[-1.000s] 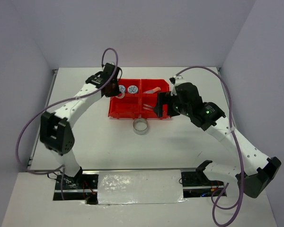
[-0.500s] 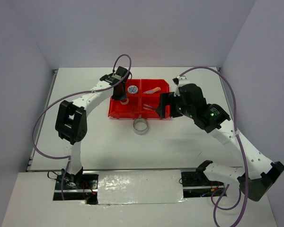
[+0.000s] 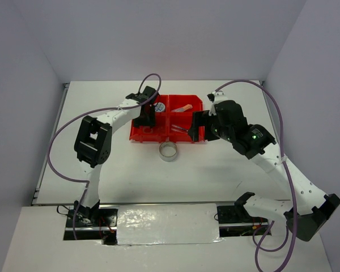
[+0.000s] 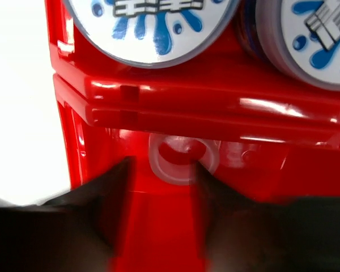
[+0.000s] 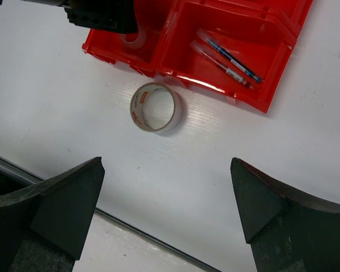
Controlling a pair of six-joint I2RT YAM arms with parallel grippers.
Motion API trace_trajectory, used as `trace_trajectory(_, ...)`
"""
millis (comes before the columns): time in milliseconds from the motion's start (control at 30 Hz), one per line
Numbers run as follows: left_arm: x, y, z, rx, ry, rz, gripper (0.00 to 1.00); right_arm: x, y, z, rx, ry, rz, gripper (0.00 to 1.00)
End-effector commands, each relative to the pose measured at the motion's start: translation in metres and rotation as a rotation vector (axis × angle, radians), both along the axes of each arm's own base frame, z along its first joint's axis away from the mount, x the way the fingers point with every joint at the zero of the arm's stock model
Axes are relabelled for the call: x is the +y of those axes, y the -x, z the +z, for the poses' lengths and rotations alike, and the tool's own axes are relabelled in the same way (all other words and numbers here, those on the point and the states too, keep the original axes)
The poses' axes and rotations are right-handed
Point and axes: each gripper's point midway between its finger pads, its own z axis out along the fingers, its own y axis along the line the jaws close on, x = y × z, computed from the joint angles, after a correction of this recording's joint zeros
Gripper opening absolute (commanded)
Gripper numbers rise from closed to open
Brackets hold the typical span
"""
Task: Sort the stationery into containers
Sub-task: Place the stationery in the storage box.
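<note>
- My left gripper (image 3: 146, 117) was at the upper-left corner of the red tray (image 3: 144, 137) a second ago. It now sits over the lower-left compartment, its fingers (image 4: 110, 198) parted partway after being pinched shut.
- The small clear tape ring (image 4: 184, 158) lies on that compartment's floor between them. The blue-patterned rolls (image 4: 153, 22) rest in the compartment above.
- My right gripper (image 5: 167, 164) has barely shifted and hangs spread wide, empty.
- The silvery-grey tape ring (image 5: 156, 106) is unmoved on the table (image 5: 272, 141) below the tray. The pens (image 5: 229, 56) lie in the lower-right compartment.

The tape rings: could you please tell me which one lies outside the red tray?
The larger silvery-grey tape ring: it rests on the white table just in front of the red tray, whereas the small clear tape ring sits inside a compartment.
</note>
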Motion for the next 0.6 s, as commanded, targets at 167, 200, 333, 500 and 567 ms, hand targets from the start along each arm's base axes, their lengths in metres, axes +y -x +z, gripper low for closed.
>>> trace_trajectory(167, -0.006, -0.003, 0.042, -0.074, 0.049, 0.009, 0.9, 0.0, -0.006, 0.017, -0.037, 0.001, 0.009, 1.0)
trace_trajectory(200, -0.007, -0.004, 0.056, -0.099, 0.064, 0.009, 0.9, 0.001, -0.007, 0.018, -0.041, -0.002, 0.01, 1.0)
trace_trajectory(333, -0.016, -0.004, 0.105, -0.202, 0.13, -0.013, 0.91, 0.002, -0.008, 0.025, -0.06, -0.014, 0.016, 1.0)
trace_trajectory(500, -0.034, 0.021, 0.16, -0.297, 0.188, -0.07, 0.91, 0.004, -0.009, 0.026, -0.06, -0.02, 0.02, 1.0)
trace_trajectory(567, -0.042, 0.043, 0.16, -0.284, 0.199, -0.106, 0.9, 0.004, -0.008, 0.026, -0.06, -0.029, 0.023, 1.0)
